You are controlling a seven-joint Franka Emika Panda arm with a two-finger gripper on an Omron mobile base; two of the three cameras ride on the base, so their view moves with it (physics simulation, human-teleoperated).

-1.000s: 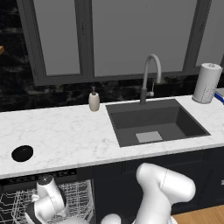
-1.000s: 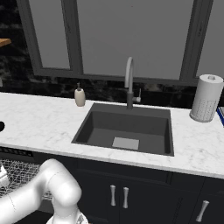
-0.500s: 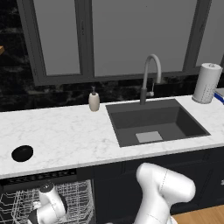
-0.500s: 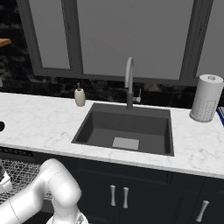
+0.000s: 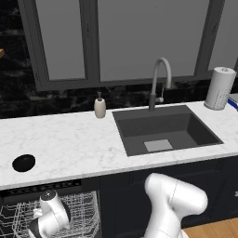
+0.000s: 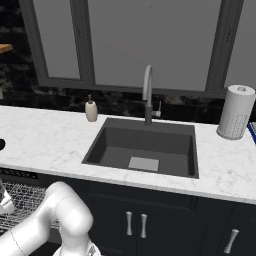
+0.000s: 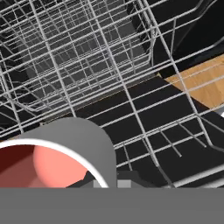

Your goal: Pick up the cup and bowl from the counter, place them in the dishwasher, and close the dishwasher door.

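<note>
Pincer (image 7: 111,183) pressed together on the cup's (image 7: 57,159) rim, holding it low over the white wire rack (image 7: 87,65) inside the open dishwasher (image 5: 51,218). Black bowl (image 5: 23,162) sits on the bench (image 5: 69,144) at its left end, well apart from the soap dispenser (image 5: 100,108) and the sink (image 5: 162,130).

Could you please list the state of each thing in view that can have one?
Cup: upright, held in the shut gripper, over the rack.
Bowl: upright on the counter, untouched.
Dishwasher: open, rack pulled out.
Sink: empty.
Faucet: no water running.
Soap dispenser: upright by the sink.
Paper towel roll: upright.
</note>
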